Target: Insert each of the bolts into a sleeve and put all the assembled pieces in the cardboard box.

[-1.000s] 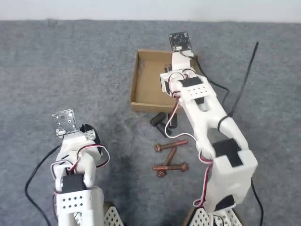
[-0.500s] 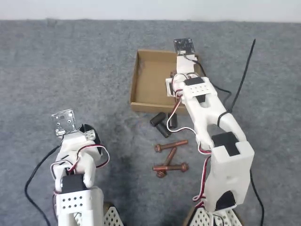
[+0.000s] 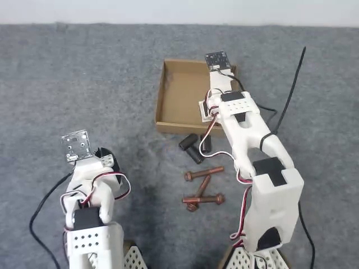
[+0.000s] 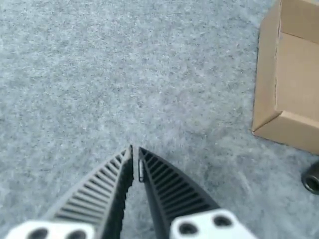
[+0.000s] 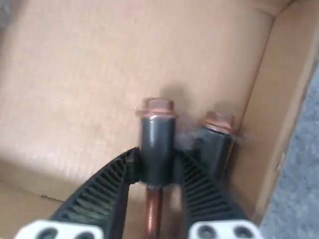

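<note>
Inside the cardboard box (image 5: 75, 74), my right gripper (image 5: 157, 154) is shut on an assembled piece (image 5: 158, 139), a black sleeve with a copper bolt through it, lying nearly flat. A second assembled piece (image 5: 217, 144) lies beside it near the box wall. In the high view the right arm (image 3: 241, 120) stretches over the cardboard box (image 3: 174, 95). Three loose black sleeves (image 3: 193, 144) lie just in front of the box, with three copper bolts (image 3: 203, 185) nearer the arm bases. My left gripper (image 4: 135, 149) is shut and empty over bare carpet, left of the box (image 4: 294, 89).
Grey carpet covers the whole table. One loose sleeve (image 4: 313, 179) shows at the edge of the left wrist view. The left arm (image 3: 90, 179) sits at the front left. A black cable (image 3: 289, 101) runs along the right side of the right arm.
The right arm's wrist has shifted slightly right and drawn back a little over the box with the piece in its gripper. The left arm has not moved.
</note>
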